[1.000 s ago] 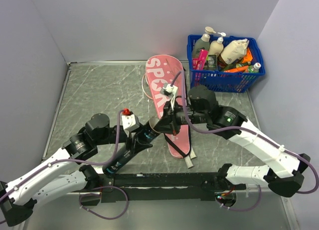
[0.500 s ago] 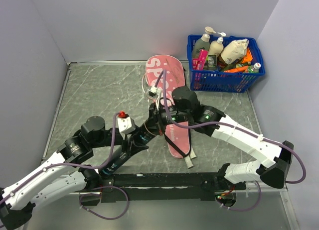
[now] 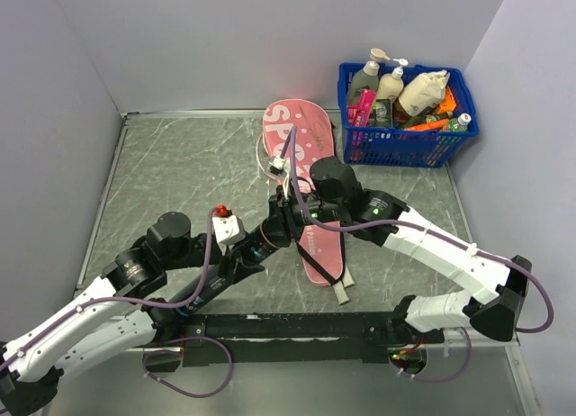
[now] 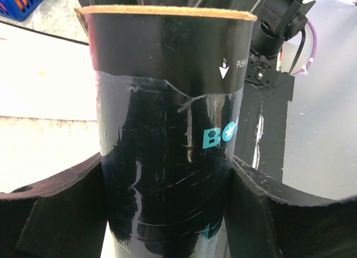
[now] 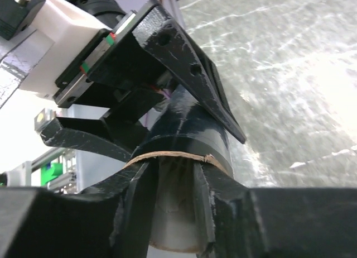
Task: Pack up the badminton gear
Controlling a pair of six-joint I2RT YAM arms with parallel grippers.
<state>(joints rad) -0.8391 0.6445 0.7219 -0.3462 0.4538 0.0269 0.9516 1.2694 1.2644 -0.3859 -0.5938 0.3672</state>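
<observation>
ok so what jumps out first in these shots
The two arms meeting in the middle: the left gripper is clamped round a black tube, and the right gripper, jaws parted, sits at the tube's open mouth. Behind them a long pink racket cover lies flat on the table, with a blue basket of bottles in the far right corner.

Slim black tube (image 4: 167,157): glossy black film wrap, creased and reflective, with a raw brown cardboard edge at the open end.
Left gripper (image 4: 167,213): matt black plastic, slightly grainy.
Racket cover (image 3: 301,132): pink cloth, matt, white print.
Counter (image 3: 180,164): grey marbled surface, smooth, faint sheen.
Basket (image 3: 407,151): blue plastic lattice, light gloss.
Arm shells (image 3: 445,247): white plastic, glossy.
</observation>
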